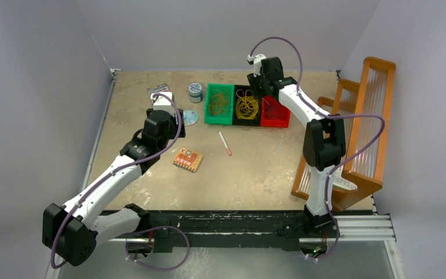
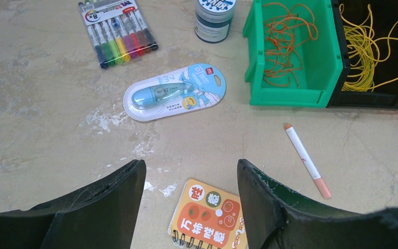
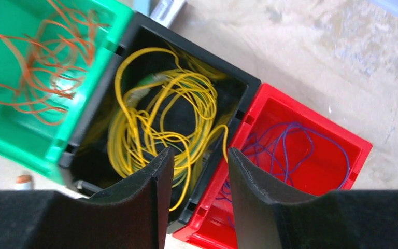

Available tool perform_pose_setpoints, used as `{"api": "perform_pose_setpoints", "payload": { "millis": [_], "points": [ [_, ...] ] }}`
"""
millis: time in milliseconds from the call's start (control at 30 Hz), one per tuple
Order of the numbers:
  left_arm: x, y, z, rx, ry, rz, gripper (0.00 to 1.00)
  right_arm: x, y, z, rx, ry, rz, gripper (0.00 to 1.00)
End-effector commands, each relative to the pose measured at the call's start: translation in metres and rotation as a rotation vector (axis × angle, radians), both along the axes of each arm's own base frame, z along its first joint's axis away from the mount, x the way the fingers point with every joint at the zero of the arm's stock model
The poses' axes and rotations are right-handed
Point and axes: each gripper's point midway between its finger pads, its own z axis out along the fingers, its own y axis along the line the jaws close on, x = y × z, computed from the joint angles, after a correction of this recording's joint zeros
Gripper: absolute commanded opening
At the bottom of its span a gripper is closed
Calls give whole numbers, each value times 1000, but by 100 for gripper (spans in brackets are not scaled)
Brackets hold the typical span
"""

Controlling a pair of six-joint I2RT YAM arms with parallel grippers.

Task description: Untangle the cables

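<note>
You have three hard, glossy plastic bins side by side. The green bin point(image 3: 77, 111) holds loose, wiry orange cables point(image 3: 36, 67); the black bin point(image 3: 202, 52) holds yellow cables point(image 3: 160, 114) in a rounded coil; the red bin point(image 3: 316, 118) holds a few thin purple cables point(image 3: 290, 150). Your right gripper point(image 3: 199, 155) hangs above the black and red bins, its matte black fingers point(image 3: 134, 207) parted and pinching nothing. Your left gripper point(image 2: 192, 168) is spread wide over a spiral-bound notebook point(image 2: 210, 220) on the mottled, scuffed tabletop point(image 2: 41, 104).
</note>
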Motion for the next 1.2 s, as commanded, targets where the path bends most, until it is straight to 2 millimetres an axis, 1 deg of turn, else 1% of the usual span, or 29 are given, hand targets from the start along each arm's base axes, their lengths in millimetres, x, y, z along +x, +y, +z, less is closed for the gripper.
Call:
{"api": "perform_pose_setpoints", "payload": {
  "millis": [0, 300, 600, 933, 1000, 1167],
  "points": [
    [7, -2, 25, -40, -56, 6, 64, 6, -12, 9, -48, -3, -37, 45],
    [7, -2, 27, -42, -60, 5, 64, 11, -16, -1, -52, 26, -52, 39],
    [6, -2, 26, -42, -58, 5, 64, 14, -18, -14, -51, 45, -49, 37],
    [6, -1, 27, -41, -61, 8, 64, 16, -18, -27, -59, 66, -51, 33],
    [6, -1, 27, -41, -60, 9, 64, 17, -18, -28, -60, 67, -51, 30],
    [6, -2, 26, -43, -59, 5, 64, 16, -19, -28, -63, 68, -54, 15]
  ]
}}
